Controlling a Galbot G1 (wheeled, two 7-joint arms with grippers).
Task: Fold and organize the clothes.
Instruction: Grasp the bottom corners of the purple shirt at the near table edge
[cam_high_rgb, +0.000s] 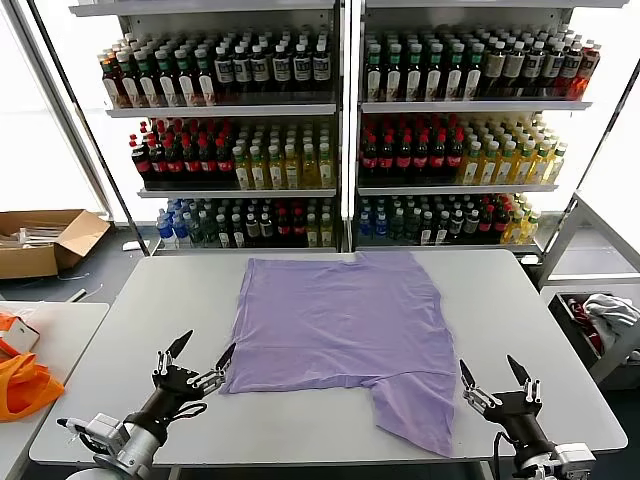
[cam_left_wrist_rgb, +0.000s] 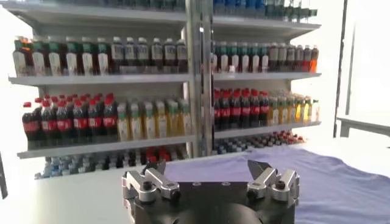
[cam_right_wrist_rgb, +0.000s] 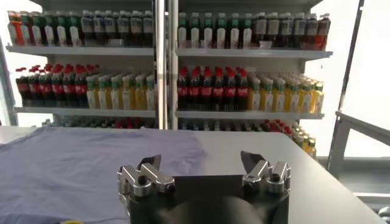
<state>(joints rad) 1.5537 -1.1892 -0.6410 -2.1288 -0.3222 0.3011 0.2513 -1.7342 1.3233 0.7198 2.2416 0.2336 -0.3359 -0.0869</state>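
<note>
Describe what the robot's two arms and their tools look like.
Both match. The left tool and right tool each have a black body, silver-grey metal finger linkages with round dark screws, and two pointed black fingertips. The forearms are black with silver-grey joint sections near the wrists. Thin dark cables loop beside each wrist.

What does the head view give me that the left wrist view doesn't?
Only the head view shows the whole T-shirt spread on the table, one sleeve trailing toward the near edge, plus the right gripper, the orange bag and the cardboard box. Only the left wrist view shows bottles on a higher shelf, and closer bottles. Both share the left gripper, open, the shirt and the bottle shelves.
</note>
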